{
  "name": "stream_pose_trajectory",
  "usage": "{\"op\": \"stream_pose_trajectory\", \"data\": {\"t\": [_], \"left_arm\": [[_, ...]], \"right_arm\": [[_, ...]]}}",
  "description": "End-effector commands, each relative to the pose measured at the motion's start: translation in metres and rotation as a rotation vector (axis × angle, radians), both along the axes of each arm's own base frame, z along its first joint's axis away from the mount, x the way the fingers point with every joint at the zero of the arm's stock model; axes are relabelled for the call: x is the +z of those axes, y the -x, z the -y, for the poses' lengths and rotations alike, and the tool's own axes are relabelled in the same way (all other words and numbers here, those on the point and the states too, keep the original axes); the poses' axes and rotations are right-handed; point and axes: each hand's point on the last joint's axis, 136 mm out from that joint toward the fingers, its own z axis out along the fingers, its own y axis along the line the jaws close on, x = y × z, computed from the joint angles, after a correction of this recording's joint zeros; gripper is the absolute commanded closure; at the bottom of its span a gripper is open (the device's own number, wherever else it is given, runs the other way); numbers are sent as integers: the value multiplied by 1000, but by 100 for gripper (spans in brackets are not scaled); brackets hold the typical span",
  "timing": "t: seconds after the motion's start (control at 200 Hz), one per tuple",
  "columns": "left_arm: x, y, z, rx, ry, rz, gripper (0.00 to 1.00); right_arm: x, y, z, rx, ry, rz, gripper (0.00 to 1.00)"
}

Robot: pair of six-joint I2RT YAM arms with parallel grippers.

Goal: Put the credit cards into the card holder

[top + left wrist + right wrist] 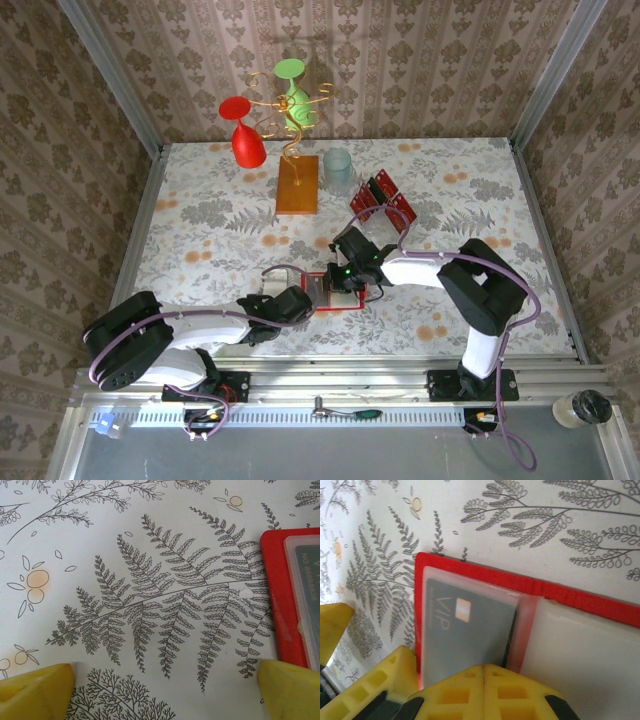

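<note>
Where the right gripper (484, 680) bears down, its jaws are clenched tip to tip over the near edge of a card (465, 630). Whether that thin edge is pinched between them or merely nudged cannot be told.

Item, card: dark grey face marked VIP with a pale chip, lying mostly inside the clear pocket (525, 622) on one leaf of the card holder (485, 577), slightly askew. Judged light, thin, stiff and slick. Best taken by a short edge or pushed on its end, since lying flat it offers no lip.

Item, card holder: opened flat on the tabletop (545, 525), red border, pale inner leaves. Judged light and apt to slide under a push, with soft pocket film and a tight mouth. Steady it at the red border.

Item, left gripper (165, 692): jaws released wide, empty, low over the tabletop just beside the holder's red edge, well placed to brace it.

Item, other credit cards (378, 198): red, propped up toward the far side of the tabletop, apart from the holder. Take each by its exposed upper edge.
</note>
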Motion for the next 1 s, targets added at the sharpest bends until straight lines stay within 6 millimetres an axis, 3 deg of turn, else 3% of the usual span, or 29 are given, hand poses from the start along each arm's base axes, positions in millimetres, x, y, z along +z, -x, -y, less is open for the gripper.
{"op": "stream_pose_trajectory", "data": {"t": [0.0, 0.43, 0.8, 0.995], "left_arm": [[-3, 2, -7, 23, 1, -8, 5], [-5, 3, -6, 20, 1, -11, 5], [-3, 2, -5, 20, 3, -7, 5], [-3, 1, -5, 20, 4, -7, 5]], "right_arm": [[16, 2, 2, 2, 1, 30, 98], [-4, 12, 14, 18, 88, -1, 100], [-18, 14, 9, 48, 129, -29, 100], [-14, 13, 4, 55, 114, -29, 100]]}}
